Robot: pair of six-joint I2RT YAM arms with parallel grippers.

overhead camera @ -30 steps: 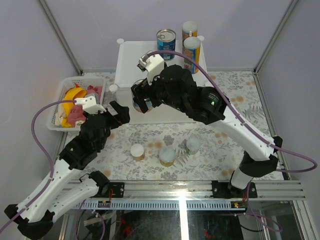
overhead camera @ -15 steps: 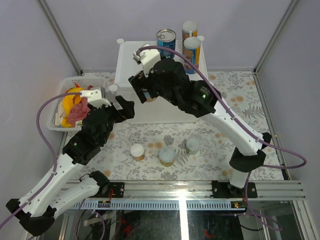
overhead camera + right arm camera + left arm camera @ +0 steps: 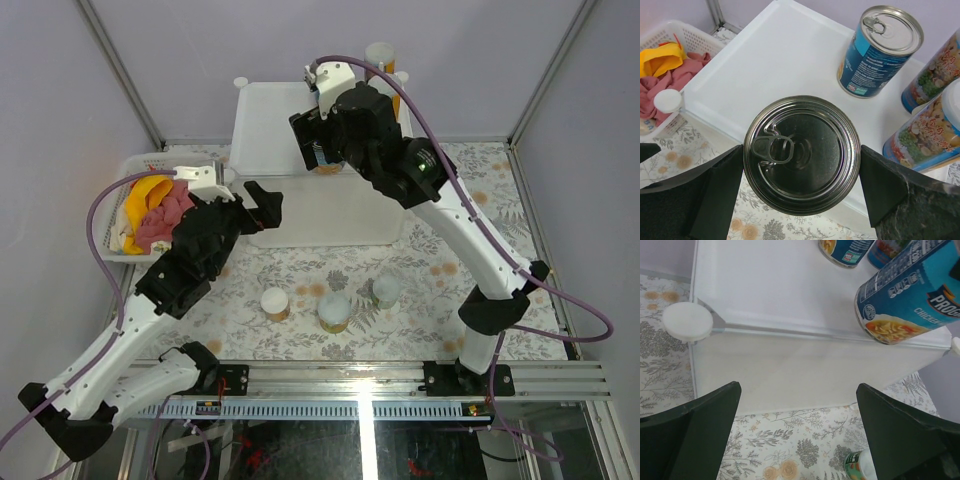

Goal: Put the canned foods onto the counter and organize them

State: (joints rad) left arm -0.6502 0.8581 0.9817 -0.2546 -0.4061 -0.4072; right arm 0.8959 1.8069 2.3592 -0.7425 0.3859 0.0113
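Note:
My right gripper (image 3: 801, 182) is shut on a wide blue-labelled steel can (image 3: 801, 154) and holds it upright over the front part of the white counter (image 3: 770, 60). In the top view the gripper (image 3: 320, 152) is above the counter (image 3: 268, 115). A second blue can (image 3: 880, 52) and two tall canisters (image 3: 932, 127) stand at the counter's back right. My left gripper (image 3: 267, 207) is open and empty in front of the counter's front wall (image 3: 790, 375). The held can (image 3: 910, 295) also shows in the left wrist view. Three small jars (image 3: 275, 302) (image 3: 334, 310) (image 3: 385, 290) stand on the floral mat.
A white mesh basket (image 3: 112, 225) with a yellow cloth (image 3: 145, 188) and pink cloth (image 3: 165, 215) sits left of the counter. A round knob (image 3: 687, 321) sticks out at the counter's front left corner. Walls close in the back and sides.
My right gripper has carried the can from the counter's front edge back over its top. My left arm has moved forward and right, toward the counter.

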